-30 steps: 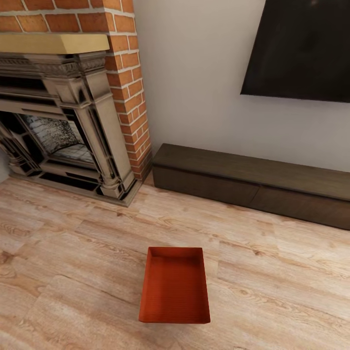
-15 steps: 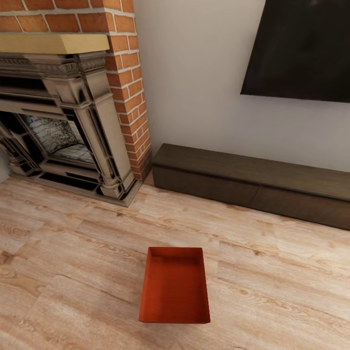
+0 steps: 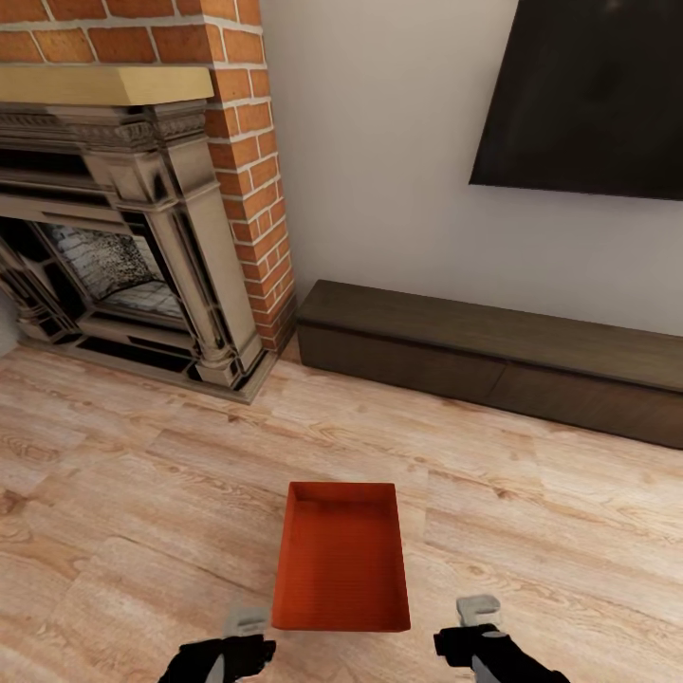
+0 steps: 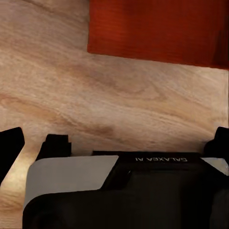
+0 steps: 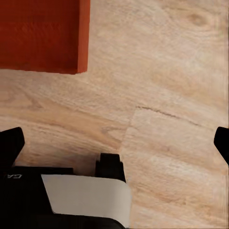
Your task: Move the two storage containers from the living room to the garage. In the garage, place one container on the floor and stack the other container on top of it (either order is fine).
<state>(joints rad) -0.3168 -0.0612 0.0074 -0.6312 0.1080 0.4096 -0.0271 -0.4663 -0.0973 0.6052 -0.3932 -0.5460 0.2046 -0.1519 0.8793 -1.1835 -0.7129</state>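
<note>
Both pincers, seemingly open, flank the storage container (image 3: 341,560).

— What can't you make out here?
— Both arms are cut off by the head view's lower edge. The left gripper (image 3: 249,637) and right gripper (image 3: 471,626) barely poke in.
— And the container (image 3: 341,558)?
— Each wrist view crops it at the edge.

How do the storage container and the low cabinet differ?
The storage container is orange-red, open-topped and stands out on the wood floor; the low cabinet is dark brown, closed, far longer, and sits against the wall. Both are rectangular and rest on the floor.
</note>
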